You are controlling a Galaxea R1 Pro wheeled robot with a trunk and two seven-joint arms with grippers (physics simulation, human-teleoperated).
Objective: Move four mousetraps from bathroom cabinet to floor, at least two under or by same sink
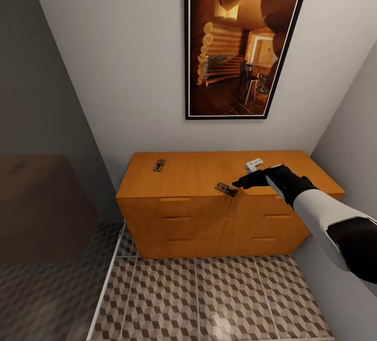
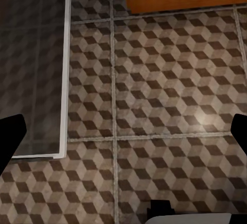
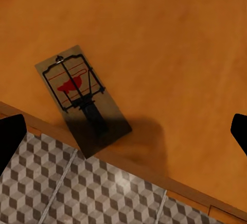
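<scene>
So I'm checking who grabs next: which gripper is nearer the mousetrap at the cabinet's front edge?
Right. The right gripper hovers just beside the mousetrap on the cabinet; the left gripper hangs above the bathroom floor, away from it.

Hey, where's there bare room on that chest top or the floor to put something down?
Chest top: bare between the back-left mousetrap and the front-edge mousetrap. Crowded at right, where the right tool hovers by the front-edge trap. Tiled floor before the drawers is bare.

orange-brown cabinet [image 1: 193, 173], cube-patterned brown-beige floor [image 1: 209, 299]
</scene>
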